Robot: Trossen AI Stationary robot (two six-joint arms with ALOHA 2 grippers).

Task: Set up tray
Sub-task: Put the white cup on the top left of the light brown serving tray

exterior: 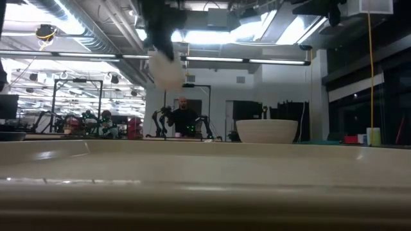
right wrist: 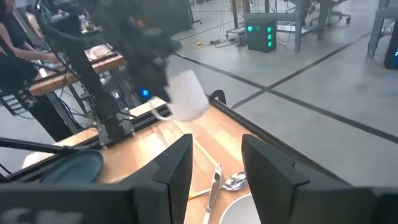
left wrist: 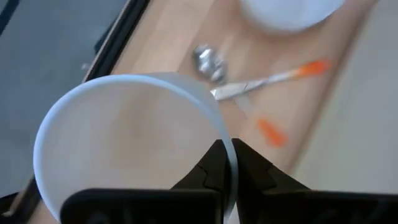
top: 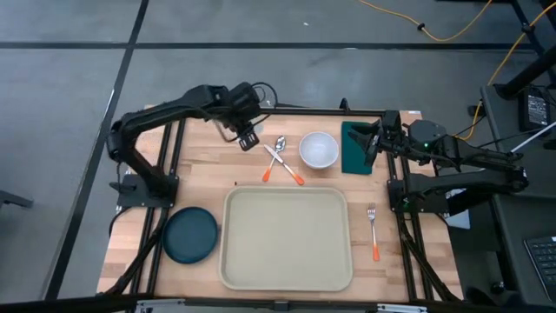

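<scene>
Cup gripped by left gripper at far side of surface; transfer to tray judged to be the step in hand.

Nearest the front edge, the tray (top: 287,237) lies flat and unloaded, with a dark plate (top: 190,235) just beside its left rim and a fork (top: 373,230) near its right rim. Farther back, a crossed spoon and knife and a bowl (top: 319,149) sit between the arms. The left gripper (left wrist: 227,163) is seen pinched shut on the rim of a white cup (left wrist: 124,137), held clear above the far left of the surface (top: 208,187). The right gripper (right wrist: 216,163) is half open, empty, over the napkin (top: 354,149). Next move probably calls for carrying the cup toward the tray past the spoon and knife; room there is open, but the far edge is close.
</scene>
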